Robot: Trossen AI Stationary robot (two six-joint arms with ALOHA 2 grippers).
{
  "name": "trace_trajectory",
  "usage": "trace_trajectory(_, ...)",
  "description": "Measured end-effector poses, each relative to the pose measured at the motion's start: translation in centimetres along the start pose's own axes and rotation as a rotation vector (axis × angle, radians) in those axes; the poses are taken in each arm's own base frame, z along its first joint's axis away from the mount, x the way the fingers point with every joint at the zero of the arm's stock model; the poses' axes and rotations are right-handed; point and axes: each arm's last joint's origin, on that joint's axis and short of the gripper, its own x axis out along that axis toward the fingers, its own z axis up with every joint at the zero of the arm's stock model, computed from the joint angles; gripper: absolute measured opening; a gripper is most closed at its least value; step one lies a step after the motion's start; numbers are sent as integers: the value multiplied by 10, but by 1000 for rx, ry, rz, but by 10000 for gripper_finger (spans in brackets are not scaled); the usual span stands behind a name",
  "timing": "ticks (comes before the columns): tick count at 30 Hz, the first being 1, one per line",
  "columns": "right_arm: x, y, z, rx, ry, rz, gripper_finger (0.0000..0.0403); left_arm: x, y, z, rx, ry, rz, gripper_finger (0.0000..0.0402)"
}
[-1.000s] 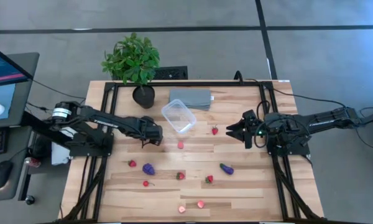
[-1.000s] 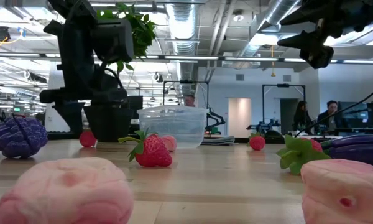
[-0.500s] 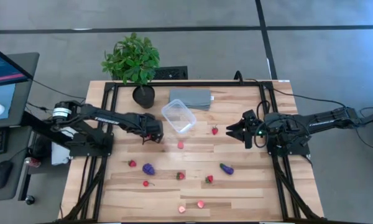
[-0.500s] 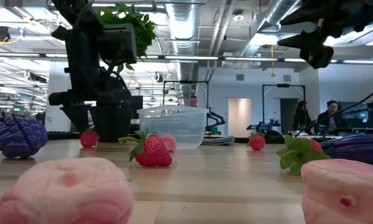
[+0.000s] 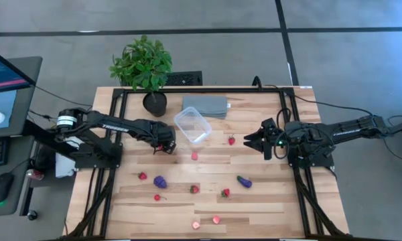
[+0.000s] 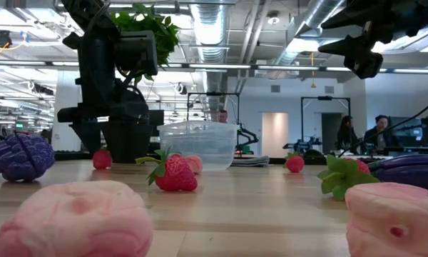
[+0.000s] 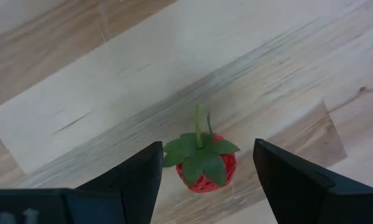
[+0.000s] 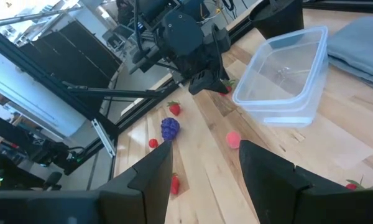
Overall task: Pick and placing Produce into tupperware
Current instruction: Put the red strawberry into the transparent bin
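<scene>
My left gripper (image 5: 163, 144) is open and low over the table, near the tupperware's left near corner. Its fingers stand on either side of a red strawberry (image 7: 202, 163) with a green leafy cap, which rests on the wood; the left wrist view shows gaps on both sides. The same strawberry (image 6: 102, 158) shows under the gripper (image 6: 93, 132) in the low view. The clear tupperware (image 5: 191, 125) sits at mid-table. More produce lies scattered: a pink piece (image 5: 194, 155), a strawberry (image 5: 231, 140), two purple pieces (image 5: 160, 181) (image 5: 244, 181). My right gripper (image 5: 248, 140) hangs open above the table's right half.
A potted plant (image 5: 144, 67) stands at the far left and a grey slab (image 5: 205, 106) lies behind the tupperware. More strawberries (image 5: 194, 189) and pink pieces (image 5: 216, 219) lie toward the near edge. People show in the room beyond (image 6: 381, 132).
My left gripper has barely moved and is still over the strawberry; its fingers stand on either side of it. The right arm has kept still.
</scene>
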Motion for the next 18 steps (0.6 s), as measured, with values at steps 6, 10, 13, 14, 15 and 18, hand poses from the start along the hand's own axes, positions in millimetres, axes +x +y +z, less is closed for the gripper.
trace_trajectory(6,0,0,0,0,0,0,209,0,0,0,5,3,4,242)
trace_trajectory(10,0,0,0,0,0,0,209,0,0,0,5,3,4,242)
trace_trajectory(13,0,0,0,0,0,0,209,0,0,0,9,3,4,242)
trace_trajectory(14,0,0,0,0,0,0,209,0,0,0,9,3,4,242)
trace_trajectory(15,0,0,0,0,0,0,209,0,0,0,9,3,4,242)
trace_trajectory(18,0,0,0,0,0,0,209,0,1,0,9,4,5,242)
